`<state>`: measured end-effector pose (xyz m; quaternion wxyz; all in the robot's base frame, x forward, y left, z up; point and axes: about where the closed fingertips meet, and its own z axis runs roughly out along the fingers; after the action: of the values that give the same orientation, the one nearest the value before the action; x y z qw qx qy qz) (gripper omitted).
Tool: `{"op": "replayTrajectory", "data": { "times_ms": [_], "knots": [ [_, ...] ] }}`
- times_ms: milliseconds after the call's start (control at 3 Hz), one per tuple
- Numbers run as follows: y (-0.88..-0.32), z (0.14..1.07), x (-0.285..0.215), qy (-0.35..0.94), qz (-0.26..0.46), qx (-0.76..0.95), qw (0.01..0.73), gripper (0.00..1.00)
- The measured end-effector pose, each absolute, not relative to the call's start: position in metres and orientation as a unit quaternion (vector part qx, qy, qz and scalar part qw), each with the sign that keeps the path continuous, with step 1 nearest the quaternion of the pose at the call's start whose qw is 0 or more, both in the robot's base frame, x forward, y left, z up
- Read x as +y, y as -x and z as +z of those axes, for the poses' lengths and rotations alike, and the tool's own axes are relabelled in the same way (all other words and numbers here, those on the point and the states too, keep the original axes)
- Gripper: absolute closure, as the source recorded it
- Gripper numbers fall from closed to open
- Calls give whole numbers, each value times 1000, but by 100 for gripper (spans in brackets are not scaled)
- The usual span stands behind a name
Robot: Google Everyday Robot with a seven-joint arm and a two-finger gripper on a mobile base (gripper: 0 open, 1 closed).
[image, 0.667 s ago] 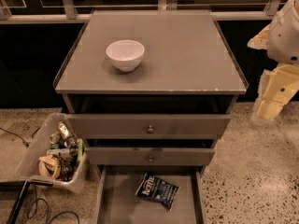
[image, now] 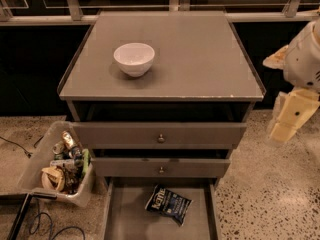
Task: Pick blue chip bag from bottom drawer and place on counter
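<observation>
The blue chip bag (image: 168,204) lies flat on the floor of the open bottom drawer (image: 125,219), a little right of its middle, white lettering up. The counter (image: 200,59) is the grey cabinet top above it, and it carries a white bowl (image: 134,58) at its left. My gripper (image: 286,126) hangs on the white arm (image: 305,59) at the right edge of the view. It is beside the cabinet's right front corner, a little higher than the counter, well above and to the right of the bag. It holds nothing that I can see.
Two grey drawers with small round knobs (image: 160,138) stick out slightly above the bottom drawer. A clear plastic bin (image: 60,164) of cans and wrappers stands on the speckled floor at the left, with black cables (image: 30,224) in front of it. A railing and dark glass run behind the cabinet.
My gripper has sunk a little lower beside the cabinet's right side. The bag, bowl and drawers have not moved.
</observation>
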<state>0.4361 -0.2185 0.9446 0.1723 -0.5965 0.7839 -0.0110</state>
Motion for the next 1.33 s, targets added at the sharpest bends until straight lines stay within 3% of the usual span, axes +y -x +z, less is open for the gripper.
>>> {"op": "replayTrajectory", "data": {
  "times_ms": [667, 1000, 1333],
  "knots": [
    [-433, 845, -218, 586, 79, 767, 250, 0],
    [-436, 787, -217, 577, 107, 769, 252, 0],
    [-436, 787, -217, 577, 107, 769, 252, 0]
  ]
}}
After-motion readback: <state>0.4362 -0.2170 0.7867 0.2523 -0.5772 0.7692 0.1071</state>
